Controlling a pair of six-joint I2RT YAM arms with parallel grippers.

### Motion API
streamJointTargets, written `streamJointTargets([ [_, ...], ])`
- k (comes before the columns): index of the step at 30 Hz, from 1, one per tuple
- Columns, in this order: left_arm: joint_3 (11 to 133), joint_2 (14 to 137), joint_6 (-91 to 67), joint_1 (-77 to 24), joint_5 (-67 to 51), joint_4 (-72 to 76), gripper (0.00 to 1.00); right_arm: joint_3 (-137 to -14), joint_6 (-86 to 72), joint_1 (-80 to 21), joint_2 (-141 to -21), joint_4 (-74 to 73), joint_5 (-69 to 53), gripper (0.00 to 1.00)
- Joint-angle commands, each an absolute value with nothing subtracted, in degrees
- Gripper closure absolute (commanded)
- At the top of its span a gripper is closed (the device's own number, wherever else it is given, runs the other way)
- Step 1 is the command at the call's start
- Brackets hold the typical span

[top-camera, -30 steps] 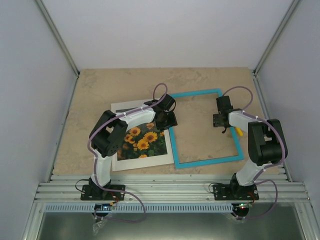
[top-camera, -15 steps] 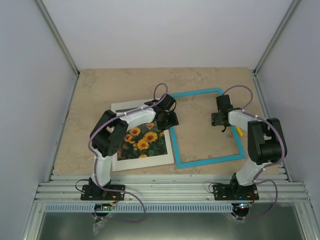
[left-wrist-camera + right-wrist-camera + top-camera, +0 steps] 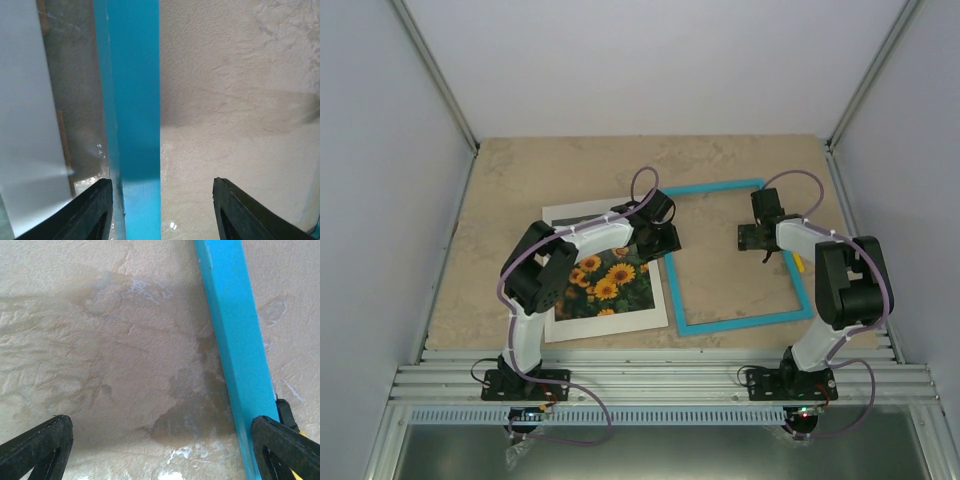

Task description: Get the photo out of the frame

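The turquoise frame [image 3: 740, 322] lies flat and empty on the table, right of centre. The sunflower photo [image 3: 608, 284] lies face up to its left, on a white sheet [image 3: 565, 214]. My left gripper [image 3: 663, 238] is open over the frame's left side. In the left wrist view the blue bar [image 3: 135, 100] runs between the fingers [image 3: 92, 210], close to the left one, with the gripper [image 3: 161, 182] grasping nothing. My right gripper [image 3: 750, 238] is open and empty inside the frame opening. In the right wrist view [image 3: 160, 419] the frame's right bar [image 3: 235, 340] passes by the right finger [image 3: 285, 450].
A small yellow object [image 3: 798, 263] lies just outside the frame's right bar and shows in the right wrist view [image 3: 297, 475]. The white sheet's edge [image 3: 25, 125] shows left of the bar. Walls stand on three sides and a metal rail [image 3: 660, 375] runs along the near edge.
The frame has shifted slightly to the right, away from the photo. My right gripper has moved a little left inside the frame. My left gripper has edged right with the bar.
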State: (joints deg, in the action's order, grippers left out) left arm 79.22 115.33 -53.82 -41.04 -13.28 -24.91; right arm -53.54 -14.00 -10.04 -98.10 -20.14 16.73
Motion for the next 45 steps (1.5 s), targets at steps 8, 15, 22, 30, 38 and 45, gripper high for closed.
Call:
streamJointTargets([
  [8,79.3,111.3,-51.8,-40.1,-10.0,-26.4,0.38,-54.2,-15.2,-12.0,-90.5,-21.3,7.5,0.02],
  [15,75.5,104.4,-49.8,-36.8,-7.9,-28.2,0.30,-51.5,-17.0,-17.1,-84.7,-21.0,-0.5,0.03],
  [22,65.4,97.5,-49.1,-32.8,-8.6,-27.4,0.22,-48.9,-19.6,-24.4,-84.1,-18.4,-4.7,0.02],
  [30,57.4,95.9,-49.0,-29.4,-8.2,-24.9,0.20,-49.2,-21.0,-29.7,-88.2,-15.9,-5.9,0.02],
  [38,55.6,98.8,-47.0,-26.1,-6.1,-24.4,0.19,-55.0,-21.6,-34.8,-94.9,-15.8,-1.2,0.02],
  [45,54.1,100.4,-45.5,-23.1,-4.9,-23.8,0.19,-61.5,-22.5,-37.5,-103.0,-17.1,6.7,0.02],
])
